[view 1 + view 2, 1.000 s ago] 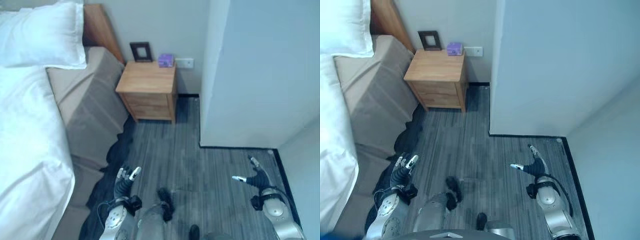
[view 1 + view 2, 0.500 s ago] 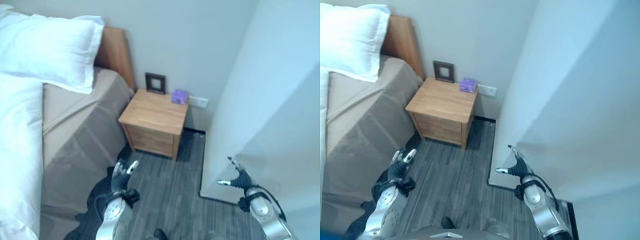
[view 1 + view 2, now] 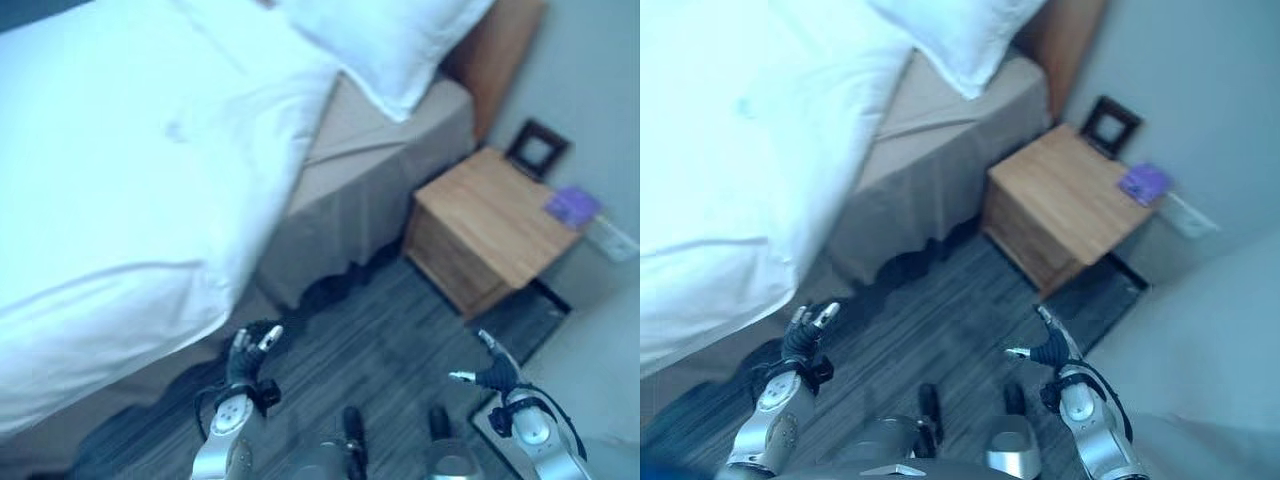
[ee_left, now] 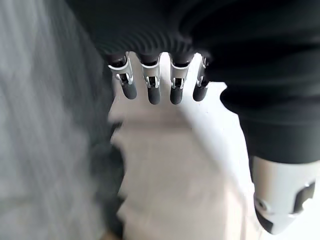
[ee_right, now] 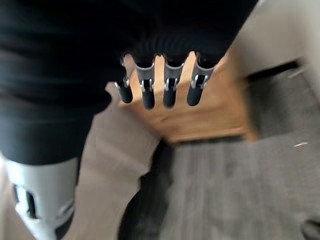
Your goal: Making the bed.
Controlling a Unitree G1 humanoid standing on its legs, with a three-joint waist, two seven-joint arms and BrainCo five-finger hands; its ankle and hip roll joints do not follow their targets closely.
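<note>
White duvet (image 3: 130,170) soft matt cloth, pillow (image 3: 385,40) same smooth white fabric, beige bed skirt (image 3: 360,215) thin matt cloth, nightstand (image 3: 490,235) pale wood with satin finish, headboard (image 3: 500,45) warm wood, floor (image 3: 390,350) grey wood-grain planks, picture frame (image 3: 538,150) dark matt

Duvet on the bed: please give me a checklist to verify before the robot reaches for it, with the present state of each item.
1. Left hand free, fingers relaxed: ok.
2. Right hand free, fingers relaxed: ok.
3. Duvet spread evenly: not ok, the beige sheet beside the pillow is uncovered.
4. Hands touching the duvet: not ok, both hang over the floor.
5. Nightstand apart from the right hand: ok.
6. Far side of the bed tidy: cannot tell.
</note>
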